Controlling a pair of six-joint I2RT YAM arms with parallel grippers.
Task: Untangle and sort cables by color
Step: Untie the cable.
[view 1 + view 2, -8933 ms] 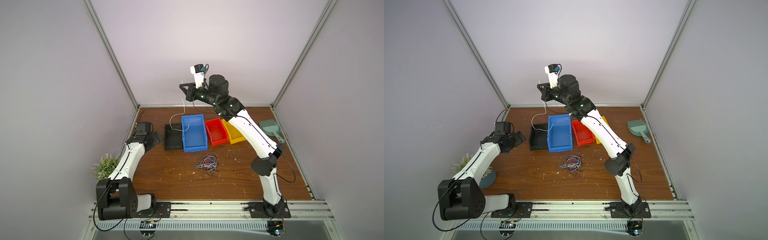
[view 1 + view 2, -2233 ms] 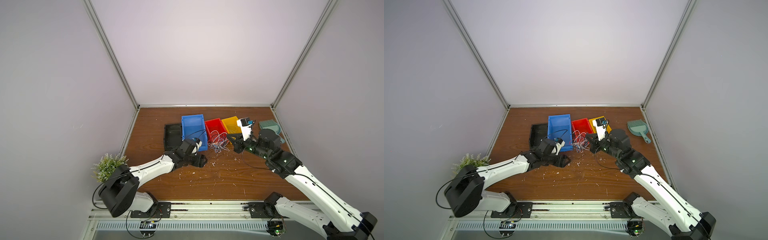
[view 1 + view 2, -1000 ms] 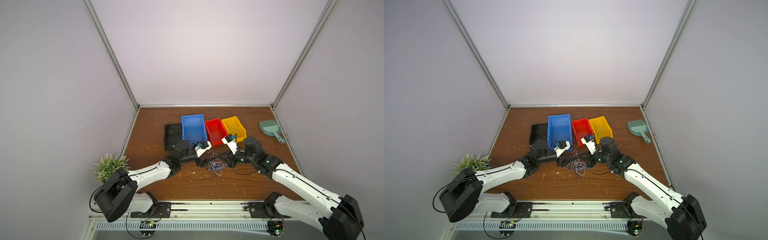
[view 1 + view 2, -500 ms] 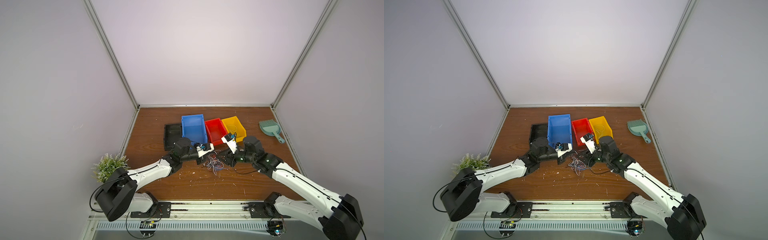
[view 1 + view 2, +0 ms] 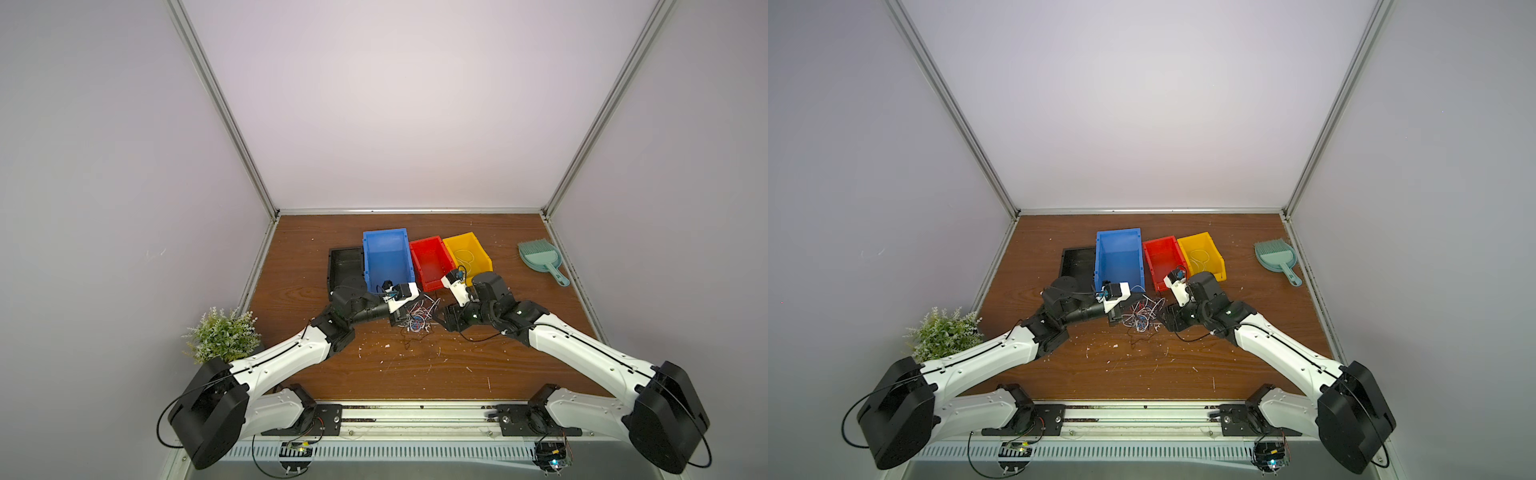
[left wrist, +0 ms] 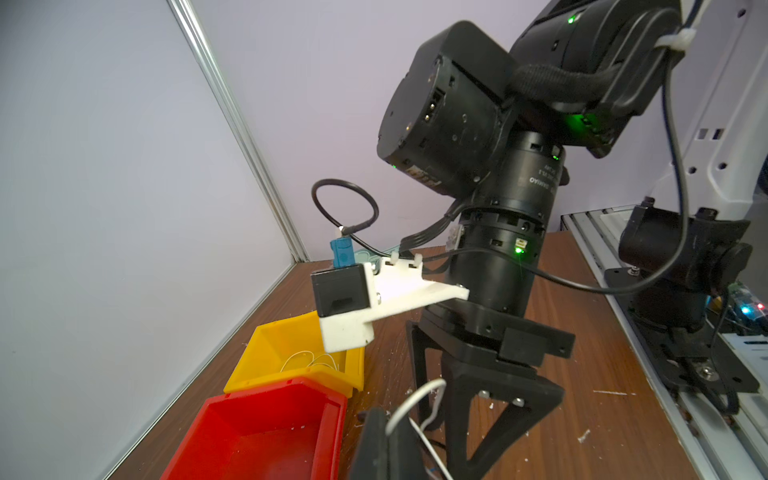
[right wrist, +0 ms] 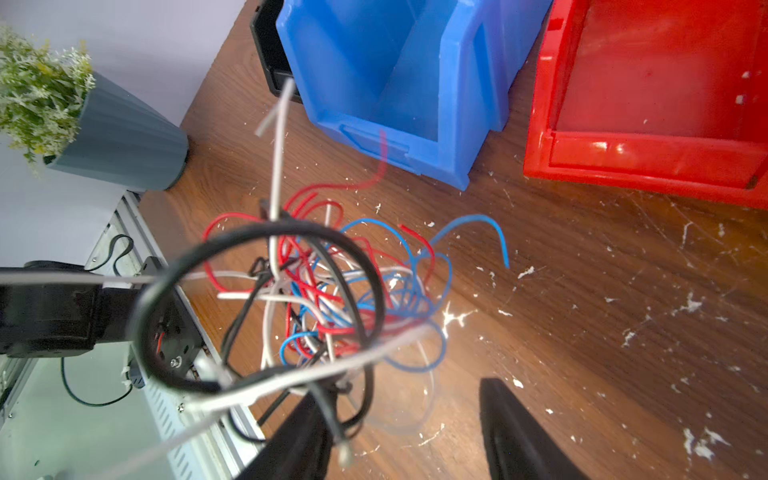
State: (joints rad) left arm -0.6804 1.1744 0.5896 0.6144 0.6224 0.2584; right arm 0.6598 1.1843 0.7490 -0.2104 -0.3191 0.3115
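The brown wooden table [image 5: 415, 374] was bounded by pale walls at the back and sides and by a metal rail [image 5: 415, 415] in front. A broad strip of scratched wood, flecked with white crumbs, lay bare between that rail and the grippers. Four hard plastic bins were lined up near the back: a shallow black tray [image 5: 343, 259], a tall blue bin [image 5: 384, 237], a red bin [image 5: 428, 245] and a yellow bin [image 5: 463, 239] with a white loop [image 5: 465, 257] inside. A teal dustpan [image 5: 538, 257] was set well apart by the right edge.

The cables [image 5: 417, 318], thin glossy strands in red, blue, white and black, were bunched in a loose tangle just in front of the blue and red bins.

Both arms were stretched low and angled inward, with the tangle between them. The left gripper [image 5: 399, 318] was closed, with a white cable [image 6: 419, 395] pinched at its fingers. The right gripper [image 7: 403, 390] was spread wide, with strands draped over one finger [image 7: 299, 432].
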